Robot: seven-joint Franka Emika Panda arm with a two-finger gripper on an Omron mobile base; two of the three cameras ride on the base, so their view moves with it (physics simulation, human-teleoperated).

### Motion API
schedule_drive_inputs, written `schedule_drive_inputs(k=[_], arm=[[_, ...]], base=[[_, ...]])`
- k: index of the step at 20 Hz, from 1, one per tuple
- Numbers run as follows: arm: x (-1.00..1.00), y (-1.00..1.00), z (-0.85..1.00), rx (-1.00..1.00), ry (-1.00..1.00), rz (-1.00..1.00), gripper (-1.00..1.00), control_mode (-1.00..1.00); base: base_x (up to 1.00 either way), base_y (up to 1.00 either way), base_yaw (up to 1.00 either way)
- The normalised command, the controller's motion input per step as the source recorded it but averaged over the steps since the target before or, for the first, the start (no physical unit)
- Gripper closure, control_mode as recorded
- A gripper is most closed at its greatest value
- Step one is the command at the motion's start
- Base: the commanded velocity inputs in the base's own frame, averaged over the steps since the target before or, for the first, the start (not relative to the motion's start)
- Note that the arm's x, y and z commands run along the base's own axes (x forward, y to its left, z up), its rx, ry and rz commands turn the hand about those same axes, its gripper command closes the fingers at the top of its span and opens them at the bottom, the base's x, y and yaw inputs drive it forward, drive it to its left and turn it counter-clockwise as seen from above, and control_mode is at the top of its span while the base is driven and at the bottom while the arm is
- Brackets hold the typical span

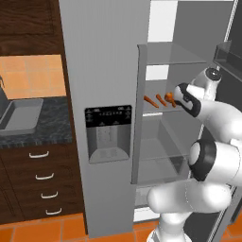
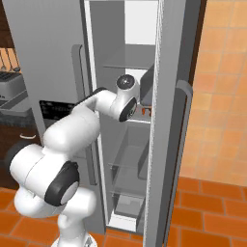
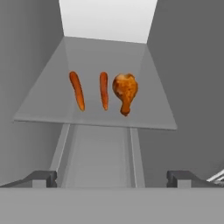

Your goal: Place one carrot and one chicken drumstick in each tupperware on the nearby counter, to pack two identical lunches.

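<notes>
A: Kitchen, then: orange tiled floor (image 2: 212,202), orange wall (image 2: 224,72), and a grey fridge (image 1: 101,71) with its right door (image 2: 166,144) swung open. What sits left of it?

B: The counter (image 1: 52,125), dark marbled stone over brown drawers (image 1: 45,182) with curved silver handles. A light-grey tray tupperware (image 1: 21,116) lies on it near the left edge; I can see nothing in it. In the right base view a silver toaster (image 2: 10,87) stands further left.

A: And inside the fridge?

B: Glass shelves. The middle shelf (image 3: 94,118) carries the food, all in a row near its front edge.

A: In what order?

B: In the hand view, one carrot (image 3: 77,90) at the left, a second carrot (image 3: 103,90) just beside it, then a drumstick (image 3: 124,90) at the right, close to that carrot, perhaps just touching it.

A: Which way do they point?

B: All three run front to back across the shelf. The left carrot leans slightly, its near end angled towards the other. The drumstick has its meaty end towards the back wall and its bone end towards the front edge.

A: The claw?

B: The gripper (image 3: 111,177) hangs in front of the shelf, jaws spread wide with nothing between them, well apart from the food.
</notes>
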Motion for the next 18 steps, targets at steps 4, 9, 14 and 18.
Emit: schedule_drive_inputs(k=[4, 9, 14, 18], arm=[[0.57, -0.05, -0.20, 0.00, 0.00, 0.00, -1.00, -1.00], [0.42, -0.08, -0.29, 0.00, 0.00, 0.00, -1.00, -1.00], [0.57, -0.30, -0.20, 0.00, 0.05, 0.00, -1.00, -1.00], [0.61, -0.33, -0.14, 0.02, 0.06, 0.00, -1.00, -1.00]], base=[[0.00, 0.00, 0.00], [0.00, 0.00, 0.00], [0.00, 0.00, 0.00], [0.00, 0.00, 0.00]])
